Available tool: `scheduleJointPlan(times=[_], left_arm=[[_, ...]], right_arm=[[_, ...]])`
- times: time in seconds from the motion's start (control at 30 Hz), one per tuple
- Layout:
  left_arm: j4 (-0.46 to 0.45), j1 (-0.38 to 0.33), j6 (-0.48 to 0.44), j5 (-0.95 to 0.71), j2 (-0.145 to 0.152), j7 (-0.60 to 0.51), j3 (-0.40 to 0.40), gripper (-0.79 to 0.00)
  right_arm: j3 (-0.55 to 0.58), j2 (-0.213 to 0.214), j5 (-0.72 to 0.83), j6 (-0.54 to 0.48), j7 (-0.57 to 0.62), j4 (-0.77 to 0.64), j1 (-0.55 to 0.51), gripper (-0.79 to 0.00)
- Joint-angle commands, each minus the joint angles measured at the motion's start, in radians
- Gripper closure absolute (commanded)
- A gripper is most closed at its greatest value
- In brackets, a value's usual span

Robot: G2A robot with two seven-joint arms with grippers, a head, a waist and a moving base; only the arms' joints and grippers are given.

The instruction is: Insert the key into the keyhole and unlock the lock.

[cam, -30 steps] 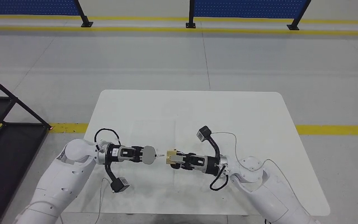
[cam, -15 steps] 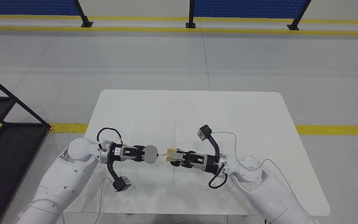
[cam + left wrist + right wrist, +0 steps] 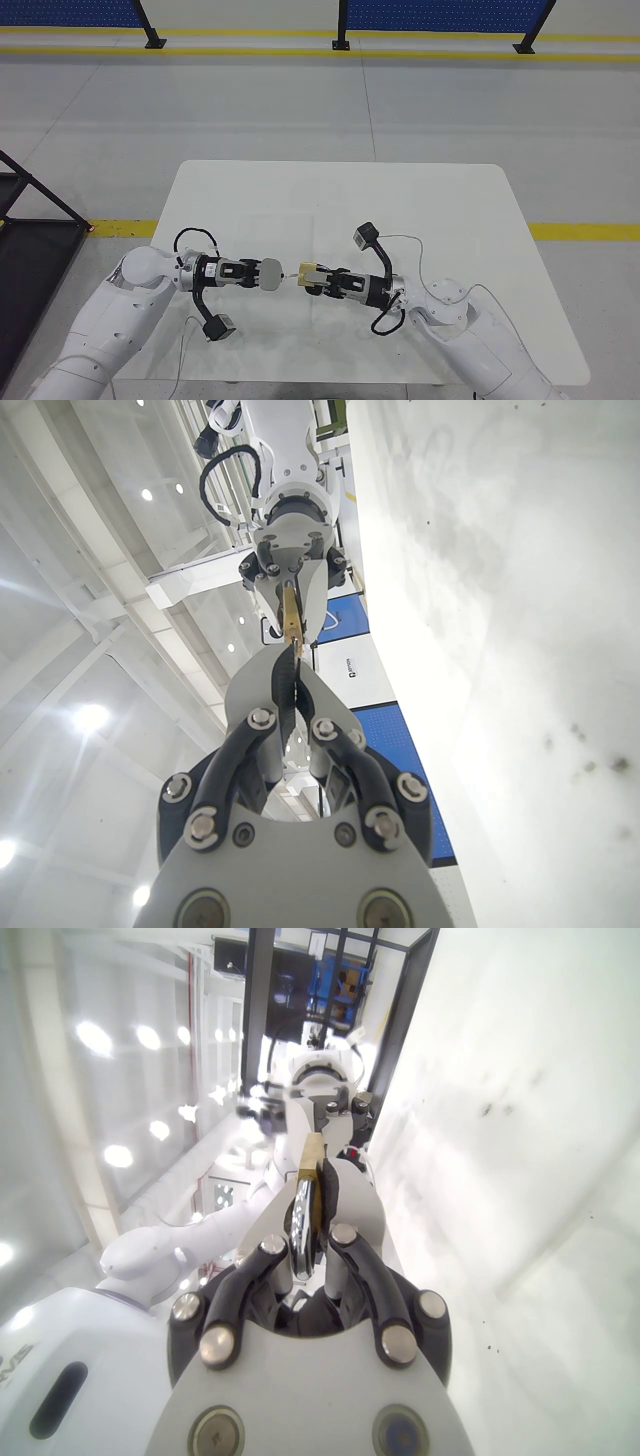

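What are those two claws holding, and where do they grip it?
The left gripper pinches the key by its head end; the right gripper clamps the brass padlock at its shackle end.

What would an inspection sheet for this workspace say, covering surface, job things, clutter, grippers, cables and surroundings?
Surface: white table, with a few dark specks.
Job's things: brass lock and key held above the table. The key tip is at the lock's end; cannot tell whether it has entered.
Clutter: nothing seen.
Grippers: left gripper shut on the key; right gripper shut on the lock.
Cables: black cables looped at both wrists.
Surroundings: grey floor, yellow lines, blue barriers, black frame.
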Motion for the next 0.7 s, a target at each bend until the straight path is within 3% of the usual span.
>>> scheduleJointPlan(times=[0.0, 0.67], left_arm=[[-0.001, 0.000, -0.001, -0.001, 0.000, 0.000, 0.001, 0.000], [0.000, -0.011, -0.010, -0.001, 0.001, -0.010, 0.019, 0.000]], right_arm=[[0.001, -0.001, -0.002, 0.002, 0.000, 0.001, 0.000, 0.000], [0.006, -0.010, -0.006, 0.001, 0.011, 0.003, -0.005, 0.000]])
